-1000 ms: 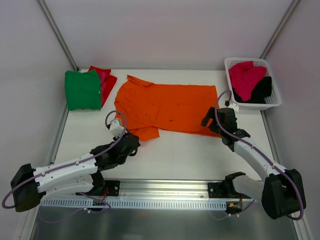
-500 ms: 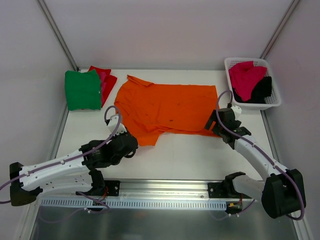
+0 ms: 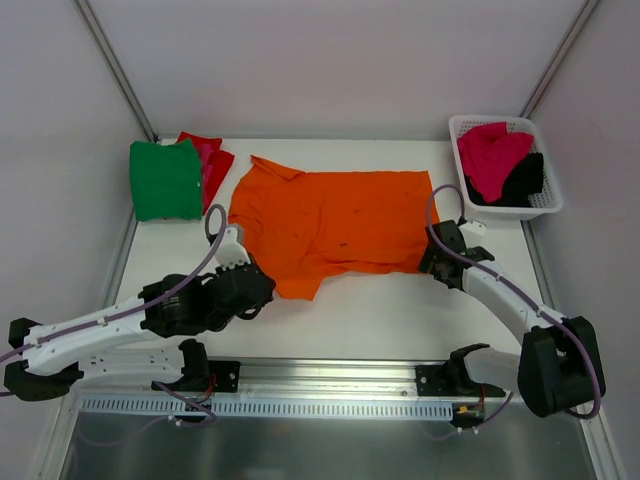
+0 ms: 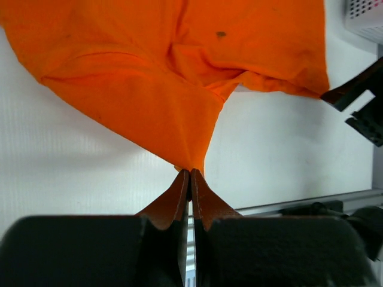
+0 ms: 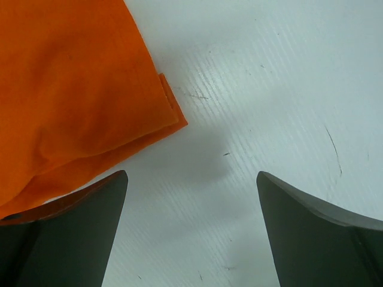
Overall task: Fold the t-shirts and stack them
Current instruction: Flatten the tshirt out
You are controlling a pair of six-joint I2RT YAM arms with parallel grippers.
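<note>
**Left gripper pinches orange tee; right gripper stands wide**

The orange tee lies spread across the middle of the white table, wrinkled, with its collar end toward the left. The left gripper, raised well above the table at the tee's near left edge, has its jaws pressed together on a point of the cloth, which fans out from the fingertips toward the far side in the left wrist view. The right gripper sits at the tee's near right corner with its jaws spread far apart and nothing between them. In the right wrist view that corner lies flat on the table just beyond the gap, and the left-hand finger overlaps the cloth's edge; whether it touches cannot be told. At the far left corner of the table a folded green tee rests beside and partly over a red tee, both just left of the orange one. At the far right a white basket holds a crumpled pink tee with a black tee against its near right side.
</note>
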